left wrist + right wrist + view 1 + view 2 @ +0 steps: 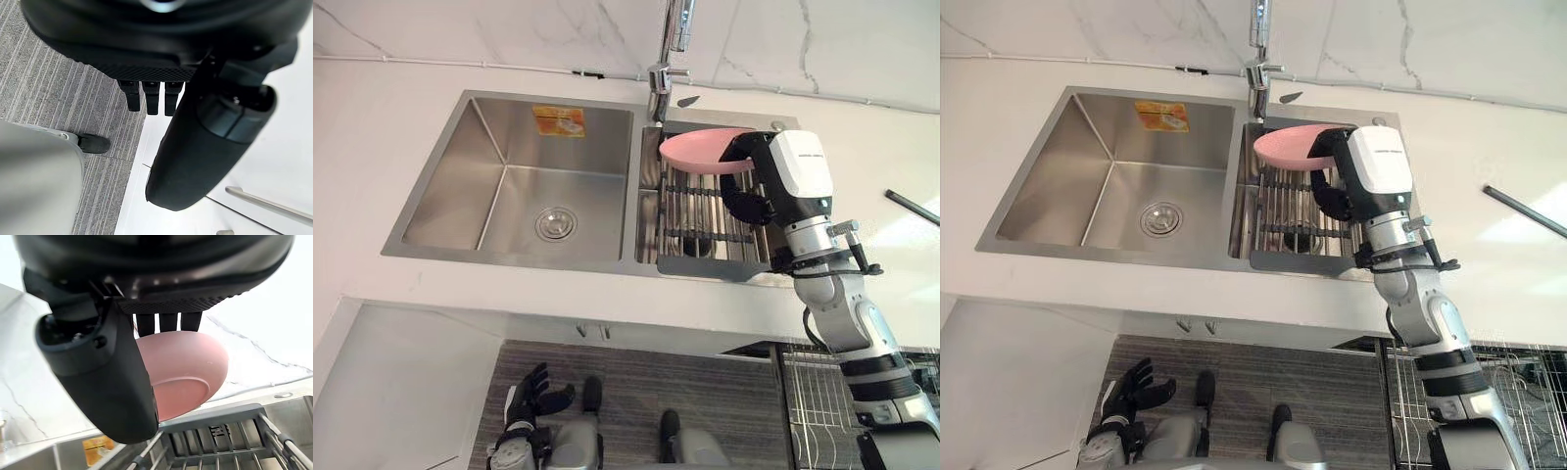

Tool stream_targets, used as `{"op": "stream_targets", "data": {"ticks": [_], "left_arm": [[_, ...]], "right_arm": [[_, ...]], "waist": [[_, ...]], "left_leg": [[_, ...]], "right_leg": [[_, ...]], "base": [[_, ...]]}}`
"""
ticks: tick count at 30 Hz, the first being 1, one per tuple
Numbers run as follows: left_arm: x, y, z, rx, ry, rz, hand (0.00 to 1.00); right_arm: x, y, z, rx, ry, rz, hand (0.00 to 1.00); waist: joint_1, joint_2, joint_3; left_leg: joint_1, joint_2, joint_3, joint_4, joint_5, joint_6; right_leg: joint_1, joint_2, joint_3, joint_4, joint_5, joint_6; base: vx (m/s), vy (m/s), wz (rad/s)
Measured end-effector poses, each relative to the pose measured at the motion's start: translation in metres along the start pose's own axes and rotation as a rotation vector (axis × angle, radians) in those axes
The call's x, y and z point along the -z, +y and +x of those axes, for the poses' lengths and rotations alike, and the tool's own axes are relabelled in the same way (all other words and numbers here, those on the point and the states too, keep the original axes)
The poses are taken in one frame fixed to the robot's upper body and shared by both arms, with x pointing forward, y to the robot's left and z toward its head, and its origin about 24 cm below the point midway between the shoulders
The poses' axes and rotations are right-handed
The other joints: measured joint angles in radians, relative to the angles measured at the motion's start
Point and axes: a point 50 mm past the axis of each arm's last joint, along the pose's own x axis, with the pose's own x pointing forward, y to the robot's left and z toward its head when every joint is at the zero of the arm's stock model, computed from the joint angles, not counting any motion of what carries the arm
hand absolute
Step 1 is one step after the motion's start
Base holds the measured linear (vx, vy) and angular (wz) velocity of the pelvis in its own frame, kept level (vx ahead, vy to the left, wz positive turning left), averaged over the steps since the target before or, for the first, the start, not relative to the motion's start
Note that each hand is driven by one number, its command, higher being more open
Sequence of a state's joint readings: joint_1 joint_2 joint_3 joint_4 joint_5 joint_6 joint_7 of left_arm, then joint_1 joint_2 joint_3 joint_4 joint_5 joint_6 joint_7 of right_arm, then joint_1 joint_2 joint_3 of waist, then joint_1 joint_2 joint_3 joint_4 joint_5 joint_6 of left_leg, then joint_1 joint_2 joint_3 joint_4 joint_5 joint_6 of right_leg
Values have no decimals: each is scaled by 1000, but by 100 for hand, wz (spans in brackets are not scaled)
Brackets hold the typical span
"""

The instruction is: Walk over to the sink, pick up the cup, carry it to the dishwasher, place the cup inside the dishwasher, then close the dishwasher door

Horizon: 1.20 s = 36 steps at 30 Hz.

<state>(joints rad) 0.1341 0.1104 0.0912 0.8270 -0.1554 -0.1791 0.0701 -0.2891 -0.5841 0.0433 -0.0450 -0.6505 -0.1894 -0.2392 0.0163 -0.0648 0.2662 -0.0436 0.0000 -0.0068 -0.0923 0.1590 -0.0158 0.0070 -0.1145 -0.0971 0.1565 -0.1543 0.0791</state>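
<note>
A pink bowl-shaped dish (pixel 700 149) hangs tilted above the drying rack (pixel 695 211) in the sink's right basin. My right hand (pixel 744 186) is shut on it: in the right wrist view the thumb (pixel 107 382) presses the dish's underside (pixel 190 367) while the fingers reach over its rim. The dish is clear of the rack bars. My left hand (pixel 530 397) hangs low by the cabinet front with relaxed, straight fingers (pixel 151 100) and holds nothing.
The steel double sink (pixel 509 257) is set in a white counter, with a faucet (pixel 664 69) behind the divider. A wire dishwasher basket (pixel 813 392) shows low at the right. A dark rod (pixel 911 206) lies on the counter's right.
</note>
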Motion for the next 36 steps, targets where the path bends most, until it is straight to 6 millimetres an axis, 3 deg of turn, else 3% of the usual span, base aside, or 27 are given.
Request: {"op": "stream_targets", "data": {"ticks": [9,15,19,22,23,24,25,27,28,32,33,34,36], "left_arm": [[6,13,-3,-18,25,61,90],[13,19,-6,-38,47,52,90],[11,16,-5,-34,43,46,90],[12,17,-5,-38,45,46,90],[13,18,-6,-45,47,40,90],[17,22,-8,-63,62,33,90],[18,22,-9,-65,65,32,90],[19,27,-10,-92,65,22,90],[20,29,-11,-105,66,12,90],[23,42,-15,-162,63,-18,90],[22,43,-15,-173,59,-22,90],[19,46,-15,-194,44,-34,90],[17,53,-15,-223,35,-52,90]], "right_arm": [[9,-17,-37,89,111,47,30],[-1,-35,-63,186,141,83,30],[-2,-49,-68,242,139,58,30],[-5,-54,-67,273,117,50,30],[-5,-55,-67,276,111,46,30],[-3,-55,-72,267,126,36,30],[-1,-56,-74,265,133,30,30],[8,-58,-87,257,203,1,30],[12,-60,-93,251,232,-18,30],[22,-56,-95,236,296,-56,30],[24,-55,-96,229,310,-65,30],[28,-53,-96,219,333,-73,30],[29,-48,-95,207,341,-72,30]], "waist": [[-24,-18,-36],[-46,-14,-55],[-64,3,-46],[-63,20,-39],[-60,26,-39],[-67,47,-44],[-68,55,-48],[-84,59,-53],[-88,60,-51],[-88,62,-49],[-89,63,-48],[-85,61,-41],[-79,65,-28]], "left_leg": [[28,2,16,5,-3,0],[15,17,15,28,-13,-11],[-77,32,-4,198,-82,-19],[-103,41,-6,270,-141,-56],[-140,37,-38,391,-192,-28],[-156,42,-77,491,-274,-40],[-154,46,-81,484,-287,-45],[-155,50,-48,468,-319,-39],[-155,49,-7,469,-323,-27],[-153,64,157,479,-340,9],[-152,68,177,479,-342,15],[-144,77,225,479,-348,25],[-123,104,297,480,-352,35]], "right_leg": [[26,1,14,-4,1,0],[26,16,14,-5,4,-9],[8,34,12,6,15,-20],[-31,41,52,43,11,-34],[-54,47,81,57,10,-38],[-77,68,123,74,9,-38],[-81,76,128,75,9,-38],[-115,75,179,83,18,-24],[-134,69,217,83,34,-1],[-187,76,371,36,97,30],[-190,69,368,22,99,19],[-203,34,290,16,111,-20],[-226,-13,156,71,110,-43]], "base": [[9,-2,-5],[-6,-4,2],[-77,-22,3],[-113,1,-38],[-86,41,-97],[-41,53,-82],[-19,71,-76],[-26,107,-66],[-33,104,-79],[-36,168,-119],[-63,157,-110],[-81,154,-108],[-86,105,-105]]}}
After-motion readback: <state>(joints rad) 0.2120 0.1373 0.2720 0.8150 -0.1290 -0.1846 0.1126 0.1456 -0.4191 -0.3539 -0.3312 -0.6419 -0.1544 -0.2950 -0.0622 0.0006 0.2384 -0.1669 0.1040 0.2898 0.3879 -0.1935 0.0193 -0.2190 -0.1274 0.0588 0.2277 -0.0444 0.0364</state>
